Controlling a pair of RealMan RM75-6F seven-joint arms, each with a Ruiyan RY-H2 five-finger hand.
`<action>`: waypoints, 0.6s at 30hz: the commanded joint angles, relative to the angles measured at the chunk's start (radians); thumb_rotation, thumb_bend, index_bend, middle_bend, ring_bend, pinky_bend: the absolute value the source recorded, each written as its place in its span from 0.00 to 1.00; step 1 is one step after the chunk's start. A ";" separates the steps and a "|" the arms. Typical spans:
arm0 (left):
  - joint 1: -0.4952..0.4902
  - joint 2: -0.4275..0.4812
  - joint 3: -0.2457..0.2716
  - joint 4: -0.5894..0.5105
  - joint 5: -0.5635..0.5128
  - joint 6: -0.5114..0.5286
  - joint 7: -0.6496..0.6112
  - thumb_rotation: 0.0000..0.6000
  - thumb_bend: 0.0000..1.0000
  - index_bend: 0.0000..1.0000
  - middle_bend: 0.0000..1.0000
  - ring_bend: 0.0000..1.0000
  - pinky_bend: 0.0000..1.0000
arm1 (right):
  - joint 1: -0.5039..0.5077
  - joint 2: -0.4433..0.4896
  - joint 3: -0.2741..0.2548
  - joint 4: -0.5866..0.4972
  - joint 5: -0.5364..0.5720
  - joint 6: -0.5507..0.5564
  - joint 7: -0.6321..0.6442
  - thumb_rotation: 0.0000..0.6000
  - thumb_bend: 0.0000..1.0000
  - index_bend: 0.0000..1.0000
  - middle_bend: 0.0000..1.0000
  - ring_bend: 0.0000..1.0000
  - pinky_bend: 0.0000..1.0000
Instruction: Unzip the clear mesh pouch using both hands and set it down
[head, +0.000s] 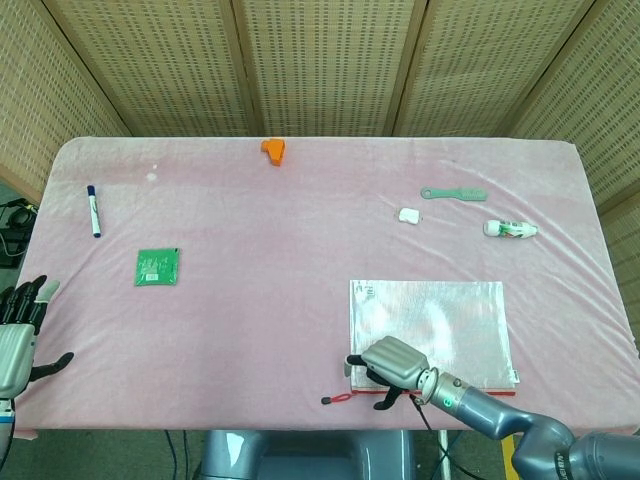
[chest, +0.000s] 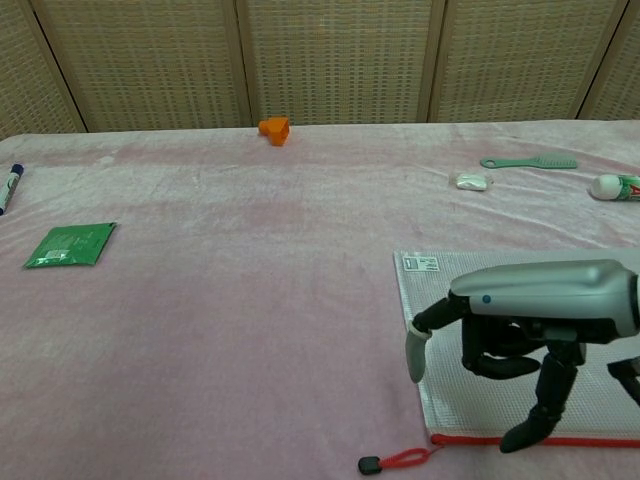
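The clear mesh pouch (head: 450, 310) (chest: 570, 400) lies flat on the pink table at the front right, its red zipper (chest: 470, 439) along the near edge. The red pull cord (head: 340, 398) (chest: 395, 461) sticks out to the left. My right hand (head: 385, 360) (chest: 530, 320) hovers over the pouch's near left corner, fingers mostly curled, one fingertip (chest: 518, 440) at the zipper line; it holds nothing. My left hand (head: 18, 345) stays off the table's front left edge, fingers apart and empty; the chest view does not show it.
A green packet (head: 158, 266) (chest: 68, 245) and a blue marker (head: 93, 210) lie at the left. An orange piece (head: 273, 149) sits at the back. A green comb (head: 452, 193), a white piece (head: 408, 214) and a tube (head: 510, 229) lie at the right.
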 joint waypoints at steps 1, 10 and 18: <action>0.001 0.003 0.000 -0.001 0.001 0.003 -0.004 1.00 0.00 0.00 0.00 0.00 0.00 | 0.023 -0.072 0.011 0.023 0.082 -0.032 -0.099 1.00 0.38 0.40 0.98 0.98 1.00; -0.002 0.003 0.001 0.003 -0.005 -0.006 -0.007 1.00 0.00 0.00 0.00 0.00 0.00 | 0.051 -0.168 0.004 0.048 0.223 -0.037 -0.275 1.00 0.45 0.45 0.98 0.98 1.00; -0.003 0.007 -0.001 0.002 -0.012 -0.006 -0.016 1.00 0.00 0.00 0.00 0.00 0.00 | 0.077 -0.227 -0.004 0.046 0.321 -0.015 -0.394 1.00 0.45 0.52 0.98 0.98 1.00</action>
